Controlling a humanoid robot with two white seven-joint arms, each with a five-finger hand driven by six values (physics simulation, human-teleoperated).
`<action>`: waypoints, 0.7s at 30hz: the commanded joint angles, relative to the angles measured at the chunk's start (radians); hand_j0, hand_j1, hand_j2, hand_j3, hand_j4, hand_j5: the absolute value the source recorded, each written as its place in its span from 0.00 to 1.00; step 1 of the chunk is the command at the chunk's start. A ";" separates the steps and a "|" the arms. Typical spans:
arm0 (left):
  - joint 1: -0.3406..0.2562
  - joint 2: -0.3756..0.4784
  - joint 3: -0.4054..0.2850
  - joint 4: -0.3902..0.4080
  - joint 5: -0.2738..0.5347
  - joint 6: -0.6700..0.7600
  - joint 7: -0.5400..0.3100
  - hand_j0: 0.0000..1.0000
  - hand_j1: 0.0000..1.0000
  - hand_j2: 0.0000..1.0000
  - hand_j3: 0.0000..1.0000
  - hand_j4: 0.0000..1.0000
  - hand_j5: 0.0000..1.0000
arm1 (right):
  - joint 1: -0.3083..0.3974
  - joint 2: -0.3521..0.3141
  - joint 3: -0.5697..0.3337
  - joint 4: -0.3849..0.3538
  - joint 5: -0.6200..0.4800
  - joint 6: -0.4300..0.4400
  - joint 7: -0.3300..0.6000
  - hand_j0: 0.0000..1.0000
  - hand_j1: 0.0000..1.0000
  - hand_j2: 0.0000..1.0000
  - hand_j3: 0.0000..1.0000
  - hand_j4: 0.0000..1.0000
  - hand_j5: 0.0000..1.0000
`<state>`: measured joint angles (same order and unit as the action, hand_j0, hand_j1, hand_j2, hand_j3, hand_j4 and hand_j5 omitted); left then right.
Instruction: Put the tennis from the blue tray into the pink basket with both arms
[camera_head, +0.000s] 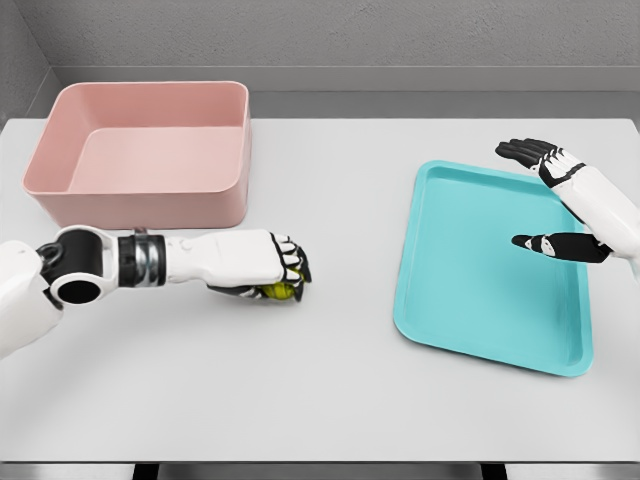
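A big white counter fills the room in front of me. On its far left side sits the pink basket. It is deep, and nothing lies in it. On the right side lies the blue tray. It is flat and low, and it has nothing on it now.

The left hand is low over the counter, just in front of the pink basket. Its fingers are curled tight around the tennis ball. I can see only a little yellow-green peeking out under the hand. So the ball is in the left hand, between the tray and the basket, and closer to the basket.

The right hand floats over the far side of the tray. Its fingers are spread wide and hold nothing.

The ball looks small and round. I think it is light and a bit squishy, with a fuzzy skin that does not slip much. It will not break. But it can roll away, so it is best to wrap the fingers around its middle, from all sides, like the left hand does.
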<state>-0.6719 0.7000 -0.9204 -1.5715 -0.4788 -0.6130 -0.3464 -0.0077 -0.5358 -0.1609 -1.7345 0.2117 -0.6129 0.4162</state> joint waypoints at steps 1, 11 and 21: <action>0.000 0.019 0.023 -0.047 0.029 0.002 0.001 0.56 0.56 0.56 0.56 0.56 0.56 | 0.000 -0.001 0.000 0.000 -0.008 0.002 -0.001 1.00 1.00 1.00 1.00 1.00 1.00; -0.055 0.032 0.086 -0.055 0.069 0.002 0.001 0.56 0.56 0.56 0.56 0.56 0.56 | 0.000 -0.001 0.000 -0.002 -0.008 0.002 -0.001 1.00 1.00 1.00 1.00 1.00 1.00; -0.090 0.038 0.136 0.022 0.095 0.002 0.001 0.56 0.56 0.56 0.56 0.56 0.56 | 0.000 -0.001 0.000 -0.002 -0.009 0.002 -0.001 1.00 1.00 1.00 1.00 1.00 1.00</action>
<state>-0.7670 0.7370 -0.7895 -1.5695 -0.3968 -0.6128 -0.3462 -0.0077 -0.5358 -0.1609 -1.7360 0.2102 -0.6129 0.4163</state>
